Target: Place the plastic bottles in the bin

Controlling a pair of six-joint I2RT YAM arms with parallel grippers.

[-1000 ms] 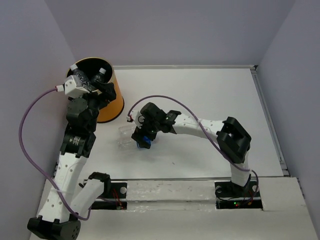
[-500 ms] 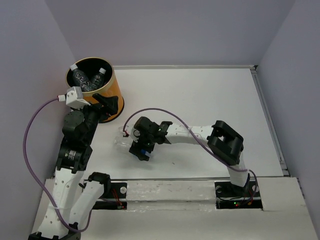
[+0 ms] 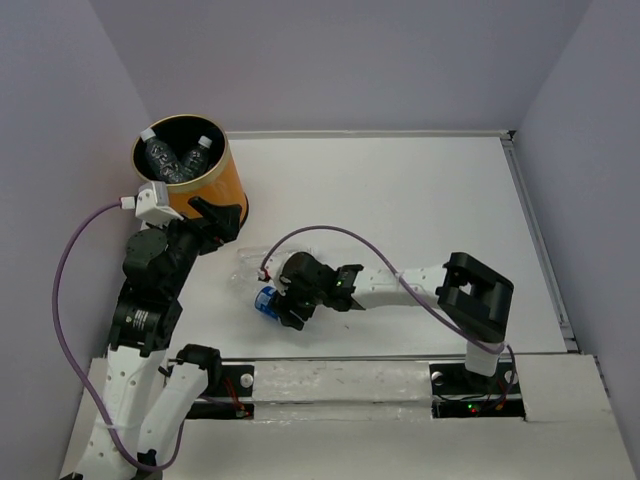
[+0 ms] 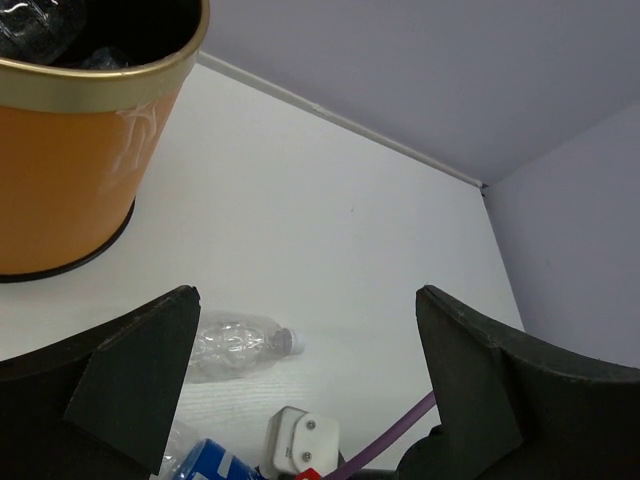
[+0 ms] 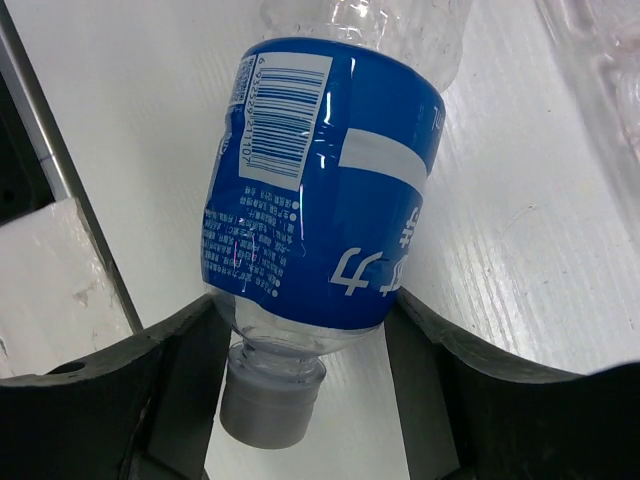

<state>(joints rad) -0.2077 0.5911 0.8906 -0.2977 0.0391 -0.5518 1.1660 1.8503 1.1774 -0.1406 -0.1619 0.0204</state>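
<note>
The right pincer (image 5: 302,300) is closed across the blue-labelled bottle (image 5: 320,200), its fingers pressed against either side of the shoulder just above the cap. The bottle's long axis runs along the pincer's reach, cap end toward the wrist, and it seems to lie low on the tabletop (image 3: 420,200). The orange bin (image 3: 225,190) stands well apart, away to the far left of this grip, with two clear bottles (image 3: 165,160) inside. An unlabelled bottle (image 4: 235,345) lies on its side between the bin and the gripped one. The left pincer (image 4: 305,375) hangs wide open and empty just beside the bin, the farther arm from that loose bottle
</note>
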